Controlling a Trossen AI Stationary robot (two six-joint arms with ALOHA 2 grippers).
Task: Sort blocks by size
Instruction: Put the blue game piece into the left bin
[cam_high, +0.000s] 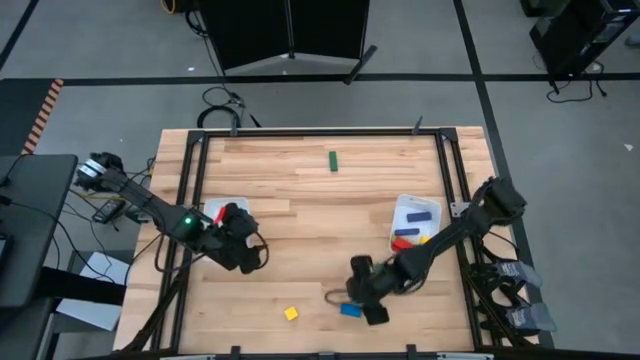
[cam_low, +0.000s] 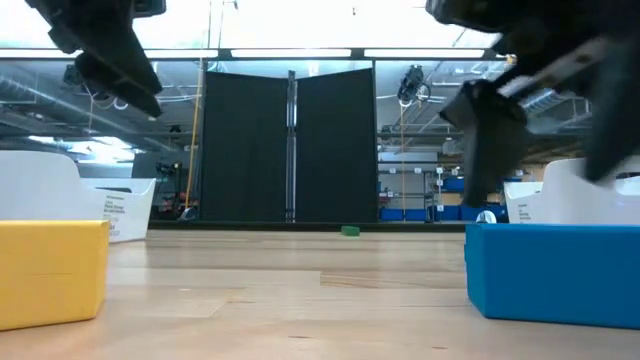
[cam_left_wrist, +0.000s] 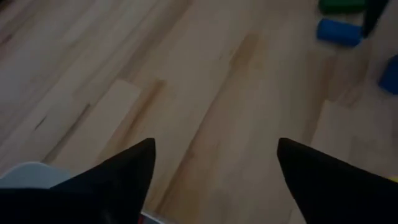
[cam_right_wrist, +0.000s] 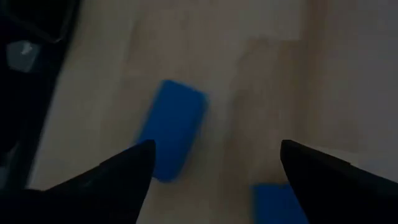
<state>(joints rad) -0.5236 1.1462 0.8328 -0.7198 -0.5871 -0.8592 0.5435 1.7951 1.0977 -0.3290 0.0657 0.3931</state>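
A blue block (cam_high: 351, 310) lies on the wood near the table's front edge, and a yellow block (cam_high: 291, 313) lies to its left. Both show large in the low view: yellow (cam_low: 50, 272), blue (cam_low: 555, 272). A green bar (cam_high: 333, 160) lies at the far middle. My right gripper (cam_high: 365, 300) hovers open right by the blue block (cam_right_wrist: 171, 127), which lies just ahead of its fingertips (cam_right_wrist: 214, 146); a second blue piece (cam_right_wrist: 277, 202) shows beside it. My left gripper (cam_high: 250, 250) is open and empty over bare wood (cam_left_wrist: 214, 146), beside the left bin.
A white bin (cam_high: 222, 213) at the left holds a red block. A white bin (cam_high: 415, 205) at the right holds blue, red and yellow blocks. A black frame rail (cam_high: 320, 131) runs around the table. Bare wood lies between the two bins.
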